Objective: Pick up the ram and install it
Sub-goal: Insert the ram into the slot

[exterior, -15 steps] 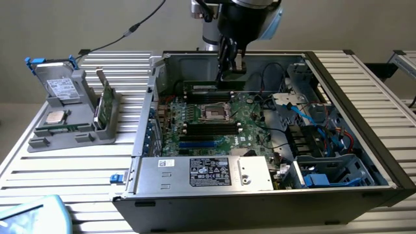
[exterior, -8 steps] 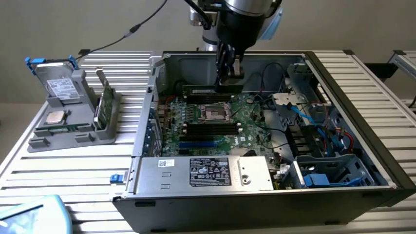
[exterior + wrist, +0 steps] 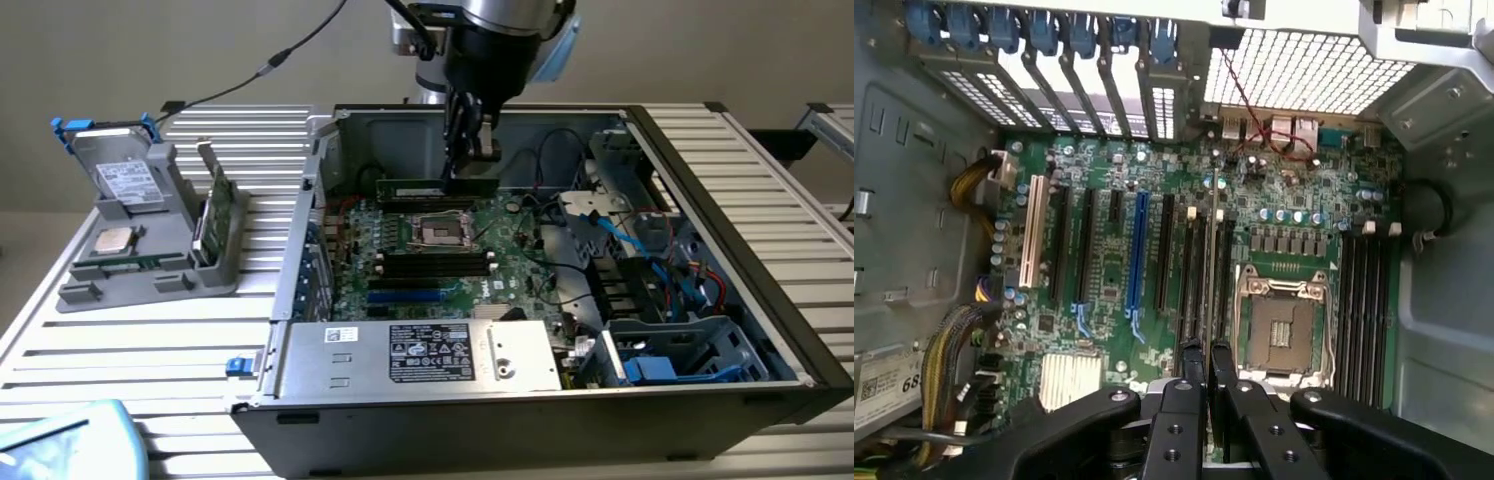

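Note:
The ram [image 3: 424,188] is a long thin green stick held level above the motherboard [image 3: 521,285], inside the open computer case [image 3: 747,300]. My gripper [image 3: 470,168] reaches down from above and is shut on its upper edge near the middle. In the wrist view the ram [image 3: 1211,250] shows edge-on as a thin line running out from between the black fingers [image 3: 1189,375]. It hangs over the long black memory slots [image 3: 1194,270] beside the empty processor socket [image 3: 1284,325]. Whether it touches a slot I cannot tell.
More memory slots [image 3: 1364,300] lie on the socket's other side. A silver power supply [image 3: 427,355] fills the case front, with cables and a drive cage [image 3: 667,340] at the exterior view's right. A grey holder [image 3: 134,270] with a drive, a square chip [image 3: 114,240] and a green card [image 3: 214,215] stands at the left.

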Motion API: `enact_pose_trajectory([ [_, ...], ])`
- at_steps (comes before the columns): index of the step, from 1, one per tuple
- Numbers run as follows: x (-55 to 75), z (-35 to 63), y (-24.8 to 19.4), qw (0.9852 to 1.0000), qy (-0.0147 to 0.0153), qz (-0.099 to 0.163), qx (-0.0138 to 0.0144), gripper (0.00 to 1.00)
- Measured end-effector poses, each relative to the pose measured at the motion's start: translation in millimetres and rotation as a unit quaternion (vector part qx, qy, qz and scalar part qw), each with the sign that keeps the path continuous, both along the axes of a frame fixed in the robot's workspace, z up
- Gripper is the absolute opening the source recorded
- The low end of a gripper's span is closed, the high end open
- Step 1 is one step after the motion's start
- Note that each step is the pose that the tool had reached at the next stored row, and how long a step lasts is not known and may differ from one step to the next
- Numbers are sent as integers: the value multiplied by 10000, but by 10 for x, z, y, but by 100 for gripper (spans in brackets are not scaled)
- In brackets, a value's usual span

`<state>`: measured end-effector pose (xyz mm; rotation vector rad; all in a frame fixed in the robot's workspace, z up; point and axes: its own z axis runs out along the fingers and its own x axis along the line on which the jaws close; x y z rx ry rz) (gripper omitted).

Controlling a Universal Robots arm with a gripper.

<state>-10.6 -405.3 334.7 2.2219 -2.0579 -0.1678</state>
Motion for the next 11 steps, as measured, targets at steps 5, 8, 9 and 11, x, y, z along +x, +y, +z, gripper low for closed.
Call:
enact_pose_trajectory([
  [5,14,-90,1,9995,1,-311,0,14],
  [8,15,-145,1,9983,1,-582,1,14],
  [9,15,-163,1,9978,1,-663,0,14],
  [11,31,-200,1,9973,1,-732,0,14],
])
